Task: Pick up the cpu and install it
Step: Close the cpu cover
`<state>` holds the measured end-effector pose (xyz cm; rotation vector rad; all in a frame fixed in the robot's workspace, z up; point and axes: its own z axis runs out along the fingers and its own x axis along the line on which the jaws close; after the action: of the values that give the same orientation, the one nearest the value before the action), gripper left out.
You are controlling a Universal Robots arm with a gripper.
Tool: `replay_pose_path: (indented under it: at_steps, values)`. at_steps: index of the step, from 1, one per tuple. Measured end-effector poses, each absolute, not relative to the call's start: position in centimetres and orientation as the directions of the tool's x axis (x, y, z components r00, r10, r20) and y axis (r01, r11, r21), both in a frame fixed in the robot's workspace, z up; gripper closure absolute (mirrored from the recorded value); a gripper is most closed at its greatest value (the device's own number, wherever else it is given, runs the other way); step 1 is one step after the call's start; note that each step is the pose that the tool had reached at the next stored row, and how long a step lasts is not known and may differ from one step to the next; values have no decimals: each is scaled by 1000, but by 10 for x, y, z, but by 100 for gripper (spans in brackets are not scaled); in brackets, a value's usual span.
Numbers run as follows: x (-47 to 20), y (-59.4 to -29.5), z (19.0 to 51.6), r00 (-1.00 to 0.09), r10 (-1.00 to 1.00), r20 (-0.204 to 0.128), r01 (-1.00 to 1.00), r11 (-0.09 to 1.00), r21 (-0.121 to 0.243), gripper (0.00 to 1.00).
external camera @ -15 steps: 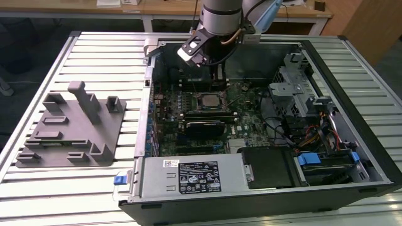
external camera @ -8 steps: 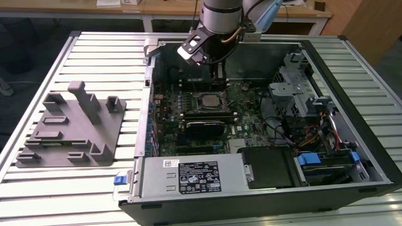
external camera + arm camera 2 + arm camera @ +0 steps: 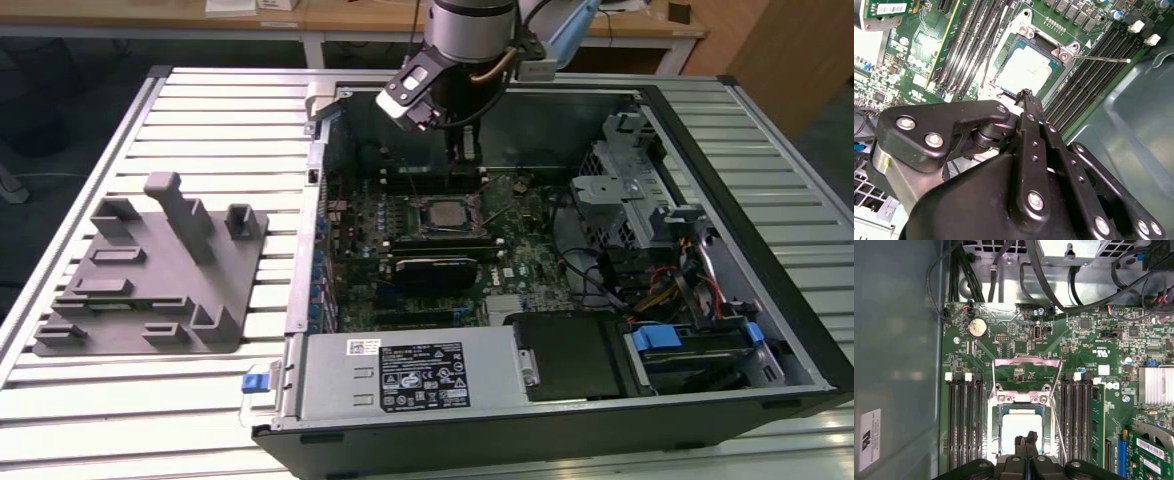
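The cpu (image 3: 1021, 426) lies flat in the motherboard socket, its silvery top bare, also seen as the cpu (image 3: 1026, 70) and the cpu (image 3: 442, 213). The socket's metal load plate (image 3: 1027, 371) is flipped open beside it, and the thin lever (image 3: 1100, 59) sticks out to the side. My gripper (image 3: 1027, 438) hangs just above the chip's edge with its black fingers pressed together and nothing between them. The same shut gripper (image 3: 1027, 95) shows in the second wrist view. In the exterior view the gripper (image 3: 467, 152) sits over the case's rear part.
The open computer case (image 3: 801, 380) holds the motherboard, memory slots (image 3: 965, 425), a power supply (image 3: 407, 375), a drive cage (image 3: 627, 190) and cables. A grey fixture (image 3: 147, 270) stands on the slatted table at the exterior view's left.
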<state>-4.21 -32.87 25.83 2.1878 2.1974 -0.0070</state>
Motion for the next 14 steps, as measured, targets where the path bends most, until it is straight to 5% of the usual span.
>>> replay_pose_path:
  at_steps: [14]
  values:
    - [-34, -329, 265, -4, 999, -32, 1000, 5, 25, 89]
